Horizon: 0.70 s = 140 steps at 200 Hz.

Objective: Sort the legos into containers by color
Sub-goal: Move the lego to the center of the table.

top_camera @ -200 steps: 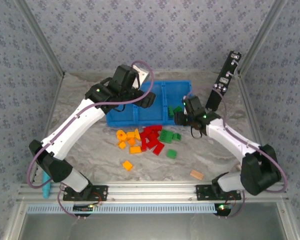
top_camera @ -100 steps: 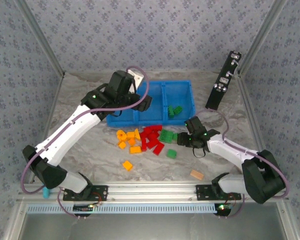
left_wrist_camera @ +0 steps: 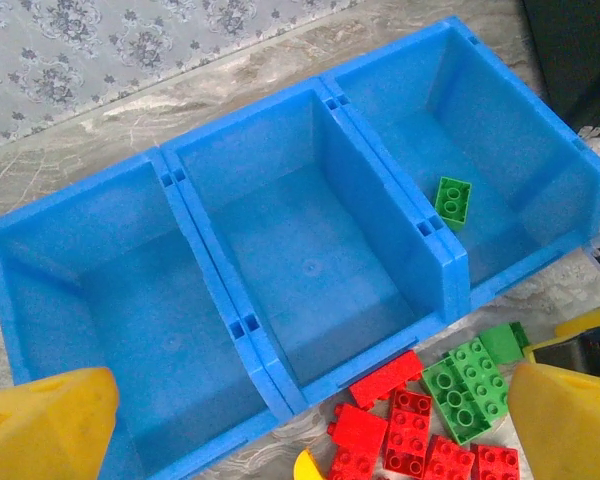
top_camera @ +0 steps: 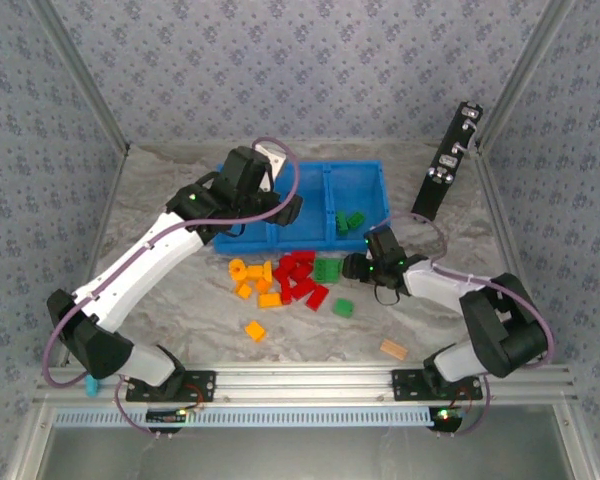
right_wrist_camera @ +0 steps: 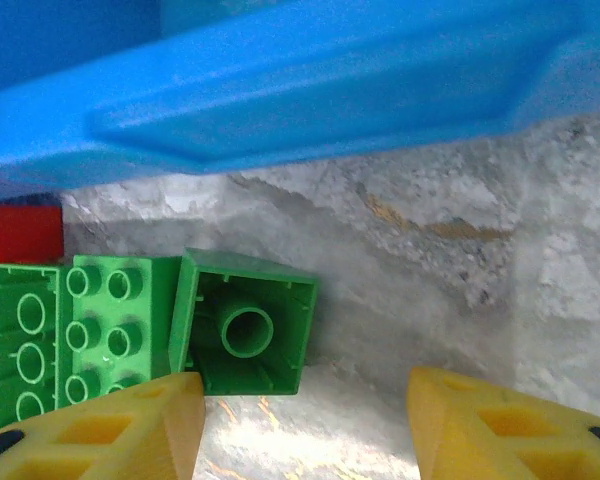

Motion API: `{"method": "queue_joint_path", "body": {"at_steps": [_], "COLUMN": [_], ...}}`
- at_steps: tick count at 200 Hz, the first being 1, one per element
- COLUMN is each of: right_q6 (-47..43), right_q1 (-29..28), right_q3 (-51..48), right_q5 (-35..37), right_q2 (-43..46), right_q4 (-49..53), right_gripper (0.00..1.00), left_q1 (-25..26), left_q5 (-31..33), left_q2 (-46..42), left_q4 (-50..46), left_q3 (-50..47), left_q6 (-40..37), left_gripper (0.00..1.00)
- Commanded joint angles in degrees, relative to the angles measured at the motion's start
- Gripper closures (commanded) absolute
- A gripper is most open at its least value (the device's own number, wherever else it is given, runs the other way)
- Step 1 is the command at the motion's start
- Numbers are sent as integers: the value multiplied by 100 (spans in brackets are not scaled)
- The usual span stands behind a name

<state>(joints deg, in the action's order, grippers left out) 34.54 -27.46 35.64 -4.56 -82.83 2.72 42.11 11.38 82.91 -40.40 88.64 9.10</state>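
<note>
The blue tray of containers (top_camera: 355,172) lies at the back of the table, and two green legos (top_camera: 350,220) sit in its right compartment. In front of it lie loose legos: orange (top_camera: 252,278), red (top_camera: 300,275) and green (top_camera: 328,268). My left gripper (top_camera: 285,207) hovers over the tray (left_wrist_camera: 245,330), open wide with nothing between its fingers (left_wrist_camera: 40,420). My right gripper (top_camera: 360,268) is low at the table, open, just in front of the tray wall (right_wrist_camera: 280,90). An upturned green brick (right_wrist_camera: 245,335) lies right by its left fingertip (right_wrist_camera: 130,430), and a second green brick (right_wrist_camera: 100,330) lies beside it.
A black oblong device (top_camera: 447,160) leans at the back right. A tan block (top_camera: 393,349) lies near the front right. One green brick (top_camera: 344,307) and one orange brick (top_camera: 254,330) lie apart from the pile. A teal cylinder (top_camera: 92,382) sits at the front left edge.
My right gripper has come away from the tray's right compartment and dropped to the table beside the green bricks. The left arm has shifted only slightly over the tray.
</note>
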Motion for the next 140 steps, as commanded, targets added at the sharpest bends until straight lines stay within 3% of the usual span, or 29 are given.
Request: {"method": "queue_joint_path", "body": {"at_steps": [1, 89, 140], "right_q6": [-51, -224, -264], "right_q1": [18, -18, 19], "right_q3": [-19, 183, 309], "right_q5": [-38, -111, -209], "right_q2": [-281, 463, 164], "right_q4": [100, 246, 111], "right_gripper": [43, 42, 42], "left_q1": [26, 26, 26], "left_q5": [66, 81, 173], "left_q2": [-197, -88, -11], "left_q4": [94, 113, 112], "left_q3": [-22, -13, 101], "left_q6": [41, 22, -119], "left_gripper": [0, 0, 0]}}
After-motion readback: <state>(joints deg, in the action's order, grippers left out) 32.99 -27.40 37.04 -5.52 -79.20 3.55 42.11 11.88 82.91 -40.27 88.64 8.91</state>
